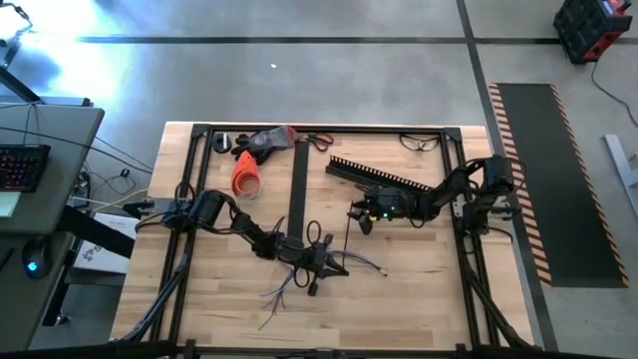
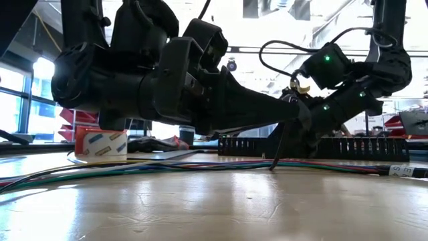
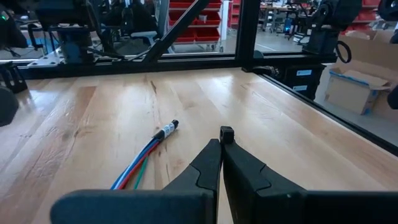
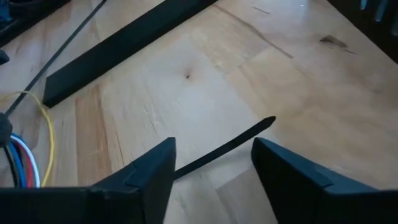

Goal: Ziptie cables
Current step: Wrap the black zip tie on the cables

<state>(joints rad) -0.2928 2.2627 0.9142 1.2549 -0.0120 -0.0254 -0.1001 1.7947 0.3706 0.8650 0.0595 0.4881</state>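
Observation:
The cables (image 1: 284,291) lie in a loose bunch on the table's near middle, with their free ends splayed. They run along the tabletop in the low view (image 2: 200,166), and one labelled end (image 3: 166,129) rests beside my left gripper. My left gripper (image 1: 321,264) (image 3: 221,138) is shut and hovers just above the bunch. My right gripper (image 1: 357,217) (image 4: 214,155) is open over bare wood, farther toward the far edge. A thin black zip tie (image 4: 230,144) (image 2: 275,150) slants out between its fingers, tip down on the table. My right gripper stands open around the zip tie's free tip, and the rest vanishes behind one finger (image 4: 149,171). Whether that finger touches the tie, I cannot tell. The tie slants down, and its free tip (image 2: 271,167) meets the table.
A black comb-toothed channel (image 1: 384,178) lies toward the far right. A flat black strip (image 1: 297,189) (image 4: 118,46) runs from near to far at the table's middle. An orange roll (image 1: 245,172), tools (image 1: 269,140) and a small box (image 2: 100,144) sit at the far left. A black frame (image 1: 329,129) edges the table.

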